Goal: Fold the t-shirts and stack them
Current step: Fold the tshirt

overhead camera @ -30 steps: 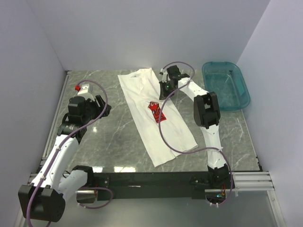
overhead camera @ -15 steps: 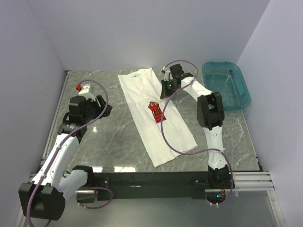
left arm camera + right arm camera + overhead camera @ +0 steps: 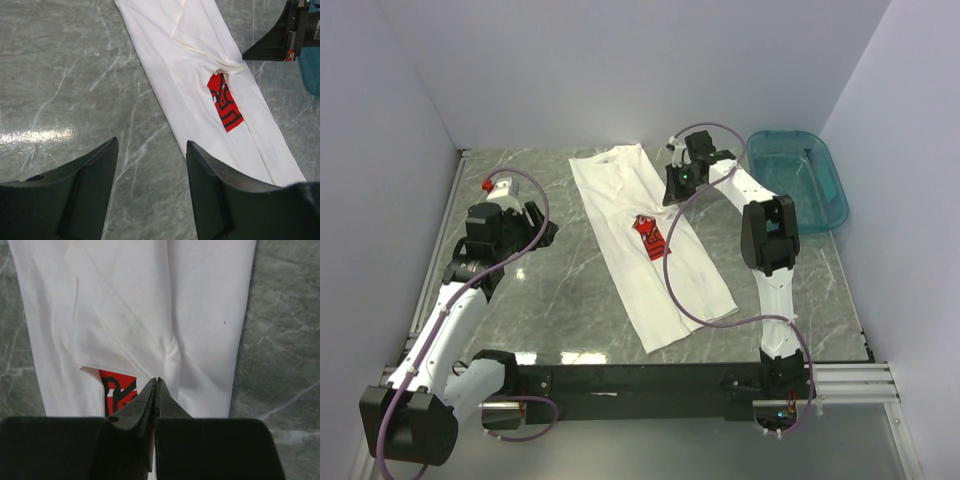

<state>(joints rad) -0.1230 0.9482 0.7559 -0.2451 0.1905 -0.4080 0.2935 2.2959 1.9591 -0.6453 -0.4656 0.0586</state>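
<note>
One white t-shirt [image 3: 655,262] lies on the marble table as a long diagonal strip, its sides folded in. A sliver of its red chest print [image 3: 648,238] shows at the middle. My right gripper [image 3: 671,197] is shut and empty, hovering over the shirt's upper right edge; in the right wrist view its closed tips [image 3: 155,380] sit over the fabric [image 3: 150,305] beside the print [image 3: 117,388]. My left gripper [image 3: 544,230] is open and empty, left of the shirt. In the left wrist view it [image 3: 151,142] is over bare table, with the shirt [image 3: 195,75] ahead.
A teal plastic basin [image 3: 841,197] stands at the back right, beyond the right arm. A metal rail [image 3: 442,240] runs along the table's left edge. Walls close in the back and both sides. The right gripper also shows in the left wrist view [image 3: 272,45].
My right gripper has moved a little up and to the right over the shirt's upper edge, still shut. The left arm and the shirt have barely moved.
</note>
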